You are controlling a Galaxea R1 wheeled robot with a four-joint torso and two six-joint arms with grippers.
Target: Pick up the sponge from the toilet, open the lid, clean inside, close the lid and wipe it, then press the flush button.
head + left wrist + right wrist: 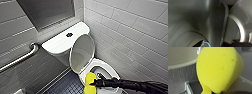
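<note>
sponge [89, 78]: clamped in right gripper [94, 82], at toilet [110, 69] front rim
lid [82, 53]: raised, leaning toward tank [58, 43]
risk: sponge may slip loose into the toilet (soft foam dragging on ceramic)

Glossy ceramic toilet [100, 66] w/ shiny lid [82, 53]; porous foam sponge [90, 82]; metal grab bar [21, 57].

Right arm [140, 85] stretched in low from the right, tool [95, 82] clamped on sponge [90, 79]
</note>
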